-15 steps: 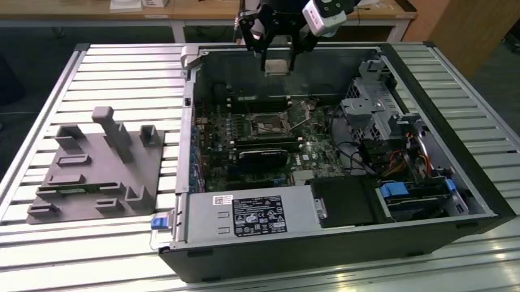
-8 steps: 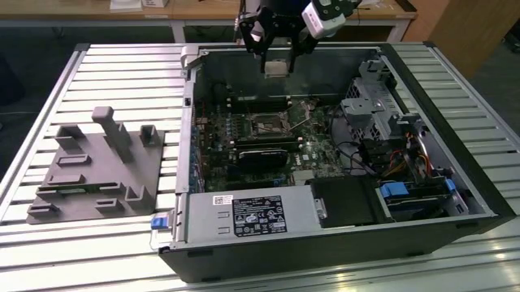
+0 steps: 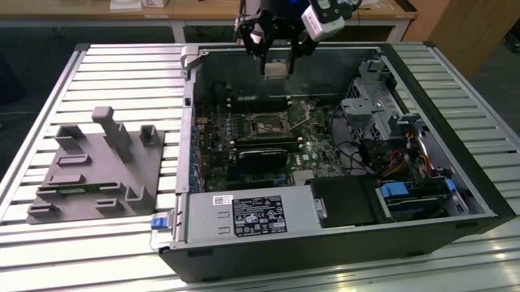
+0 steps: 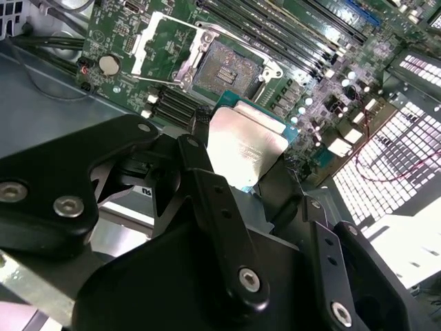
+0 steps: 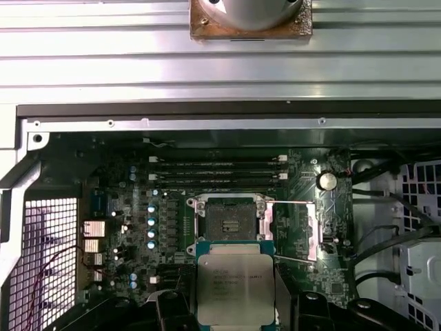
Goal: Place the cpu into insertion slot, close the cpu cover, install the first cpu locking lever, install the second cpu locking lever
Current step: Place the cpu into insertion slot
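Above the open case [image 3: 455,121], near its far wall in the exterior view, the gripper [image 3: 276,61] hangs with its fingers [image 4: 200,148] closed on opposite edges of the cpu [image 3: 276,70], which it holds clear of the board [image 3: 219,158]. Both wrist views show the chip's pale metal top facing away from the board, with a green rim showing around it [image 4: 247,146] [image 5: 234,286]. The slot [image 5: 229,224] lies bare on the board with its dark centre exposed, well apart from the chip. The cover [image 5: 295,231] is swung open beside it, its square window plain to see. By my reading the first step is in hand and not yet done: the chip is carried, not seated, and the cover and both levers are untouched. Seating it calls for squaring the chip's edges to the silvery rim and lowering it flat, since a tilted entry could foul the contacts. As for writing, faint etched lines run across the chip's top, and a white label [image 3: 258,216] with dark print sits on the metal box at the case's near edge — I leave both unread. A grey fixture [image 3: 89,170] rests on the slatted table [image 3: 122,79] at the exterior view's left.
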You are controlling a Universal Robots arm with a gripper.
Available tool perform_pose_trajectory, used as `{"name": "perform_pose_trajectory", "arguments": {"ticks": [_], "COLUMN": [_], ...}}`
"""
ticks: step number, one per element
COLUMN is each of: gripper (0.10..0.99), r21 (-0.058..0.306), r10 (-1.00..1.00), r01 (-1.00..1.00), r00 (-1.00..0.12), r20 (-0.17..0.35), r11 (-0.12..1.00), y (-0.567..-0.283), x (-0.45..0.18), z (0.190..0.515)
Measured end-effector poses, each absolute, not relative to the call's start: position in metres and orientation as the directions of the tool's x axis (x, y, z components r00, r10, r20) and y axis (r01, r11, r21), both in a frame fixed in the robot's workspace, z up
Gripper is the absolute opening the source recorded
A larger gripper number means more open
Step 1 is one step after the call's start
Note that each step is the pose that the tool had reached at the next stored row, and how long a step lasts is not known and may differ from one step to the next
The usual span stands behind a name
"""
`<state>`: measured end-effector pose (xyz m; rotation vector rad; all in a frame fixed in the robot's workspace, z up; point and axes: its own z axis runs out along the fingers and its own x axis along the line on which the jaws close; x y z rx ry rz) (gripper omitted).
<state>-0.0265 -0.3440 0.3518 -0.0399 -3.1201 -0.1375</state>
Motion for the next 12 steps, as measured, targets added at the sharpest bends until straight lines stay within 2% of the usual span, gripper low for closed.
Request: {"name": "perform_pose_trajectory", "arguments": {"ticks": [12], "gripper": [0.541], "r21": [0.081], "r10": [0.025], "r01": [0.026], "r00": [-1.0], "r20": [0.019], "r11": [0.996], "y": [-0.3441], "x": [-0.0265], "z": [0.3445]}}
